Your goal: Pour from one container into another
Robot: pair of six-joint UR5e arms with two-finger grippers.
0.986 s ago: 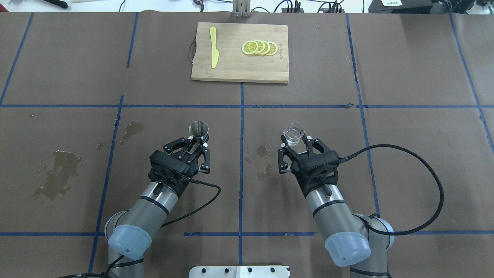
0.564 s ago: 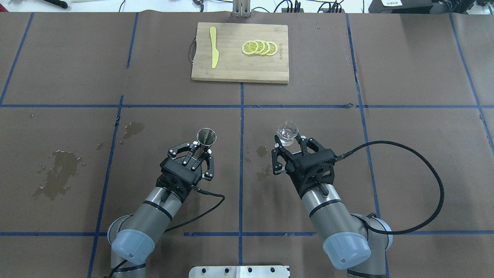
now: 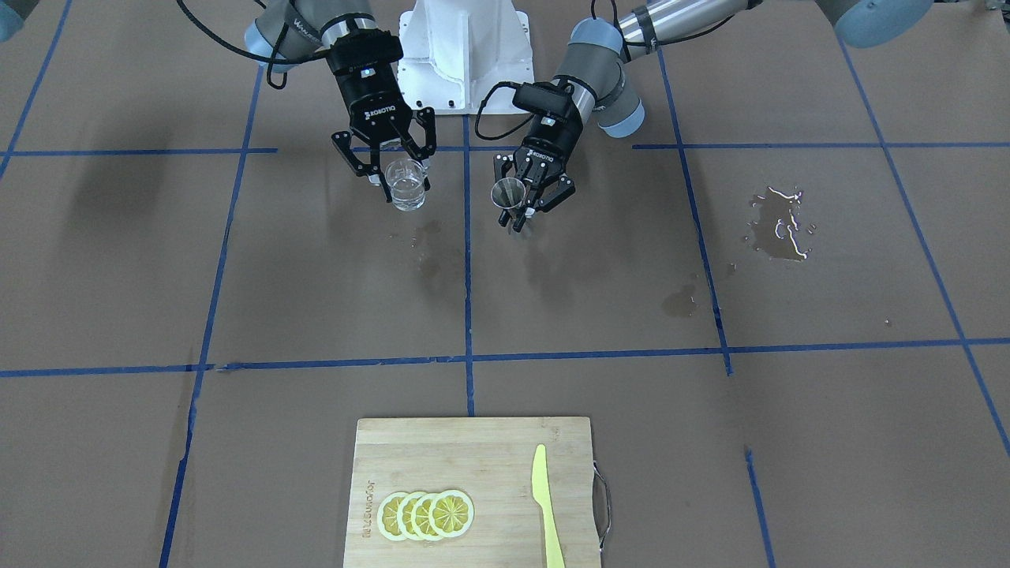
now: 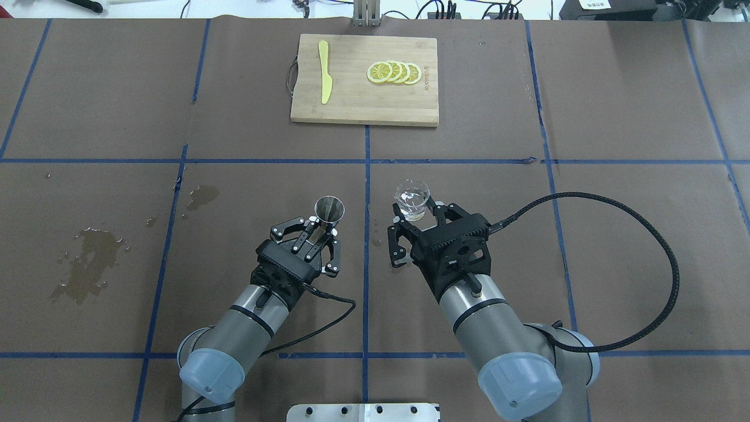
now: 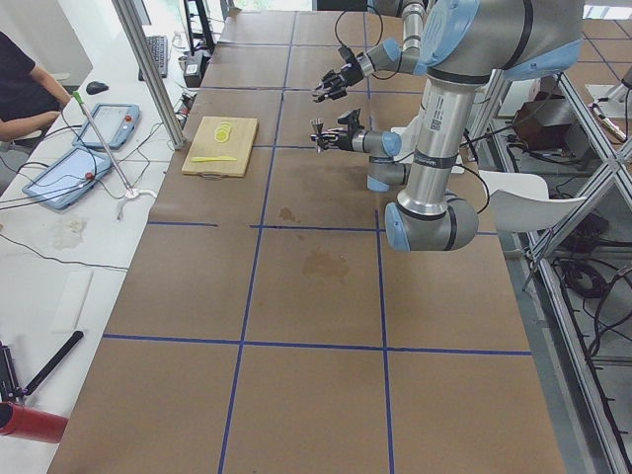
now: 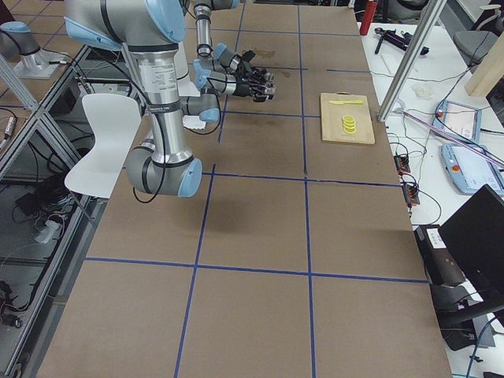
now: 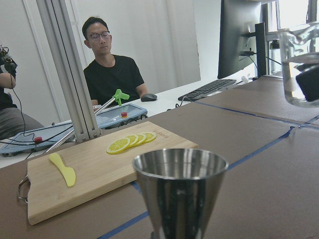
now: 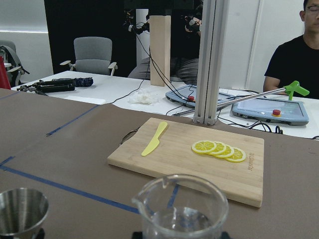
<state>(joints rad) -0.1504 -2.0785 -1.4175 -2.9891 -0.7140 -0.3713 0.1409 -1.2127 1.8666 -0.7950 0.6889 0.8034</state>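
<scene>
you've got two grippers, the left gripper [image 4: 324, 227] and the right gripper [image 4: 416, 215]. you have one glass measuring cup [image 4: 411, 199] and one steel jigger [image 4: 329, 209]. there's one wooden cutting board [image 4: 351, 102], four lemon slices [image 4: 394, 72] and one yellow knife [image 4: 324, 71]. you can count two tablets [image 5: 59, 176] and two people [image 7: 112, 69], one only partly in view.
</scene>
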